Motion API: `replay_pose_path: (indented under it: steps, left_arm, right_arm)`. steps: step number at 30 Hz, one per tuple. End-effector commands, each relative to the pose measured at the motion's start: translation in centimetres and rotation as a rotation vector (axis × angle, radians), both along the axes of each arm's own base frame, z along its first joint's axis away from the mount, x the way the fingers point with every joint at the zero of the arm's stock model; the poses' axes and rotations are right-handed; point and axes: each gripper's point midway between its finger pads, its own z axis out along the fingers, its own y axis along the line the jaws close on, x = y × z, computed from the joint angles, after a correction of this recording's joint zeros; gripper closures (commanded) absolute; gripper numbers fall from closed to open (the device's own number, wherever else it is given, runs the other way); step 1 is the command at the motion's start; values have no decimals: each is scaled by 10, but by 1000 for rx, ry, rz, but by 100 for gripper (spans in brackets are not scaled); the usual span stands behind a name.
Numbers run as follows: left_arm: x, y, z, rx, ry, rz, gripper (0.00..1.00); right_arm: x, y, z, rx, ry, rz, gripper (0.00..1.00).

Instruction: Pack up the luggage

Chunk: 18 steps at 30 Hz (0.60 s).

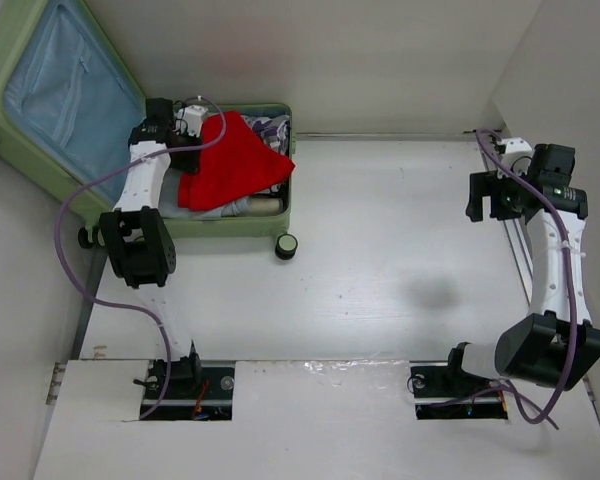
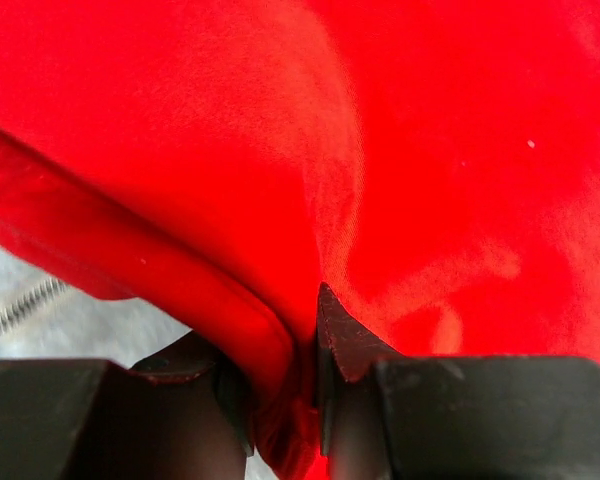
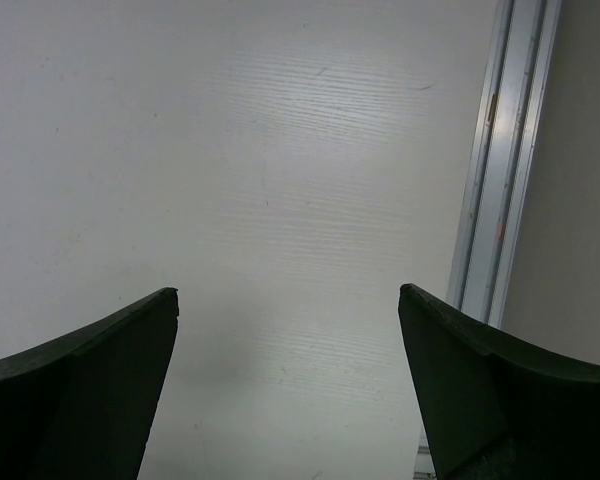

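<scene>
At the far left corner of the tabletop [image 1: 380, 250], the luggage [image 1: 235, 226] lies open, its pale green hard-shell lid leaning back against the wall and showing a light blue fabric lining [image 1: 65, 95]; a small black-and-green wheel [image 1: 286, 246] sticks out at the near right corner of the base. The left arm reaches forward from its base, elbow bent out near the suitcase's front wall, forearm angled up over the open compartment, with a purple cable [image 1: 75, 200] looping loosely beside it. Its left end effector [image 2: 283, 385] is nearly pressed together, pinching a fold of a red cloth [image 1: 235, 160], which is smooth, slightly glossy and drapes in soft creases over the other packed items, a patterned fabric showing at the far edge. The dark, matte fingers bite into the gathered hem. The right arm stands well apart at the right side, folded upright, wrist pointing down over bare white wood-grain surface. Its right end effector [image 3: 288, 292] is spread wide and grips nothing, and a ribbed aluminium rail [image 3: 500, 200] runs along the table edge beside it.
</scene>
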Motion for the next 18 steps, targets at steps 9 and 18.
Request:
replay_pose_path:
  steps: [9, 18]
  left_arm:
    - [93, -56, 75, 191, -427, -191, 100]
    - [118, -15, 52, 396, -385, -111, 100]
  right_arm:
    - [-6, -2, 4, -36, 12, -11, 5]
    - [-4, -4, 6, -61, 19, -1, 5]
